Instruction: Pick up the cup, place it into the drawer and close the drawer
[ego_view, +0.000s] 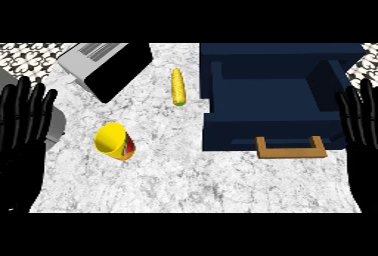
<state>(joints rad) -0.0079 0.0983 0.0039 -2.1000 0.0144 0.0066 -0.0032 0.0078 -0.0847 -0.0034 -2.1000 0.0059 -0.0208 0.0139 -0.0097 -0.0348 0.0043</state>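
Observation:
A yellow cup (114, 141) with a red and green side stands tilted on the marble counter (192, 175), left of centre. The dark blue drawer (269, 112) is pulled open at the right, its wooden handle (291, 148) facing me. My left hand (22, 122) rests open at the left edge, fingers up, well left of the cup. At the right edge my right hand (360, 117) is open too, fingers up, beside the drawer. Neither hand touches anything.
A corn cob (178, 87) lies on the counter between the cup and the drawer, farther back. A grey and black appliance (107, 65) sits at the back left. A patterned floor shows beyond the counter at the back left and right corners.

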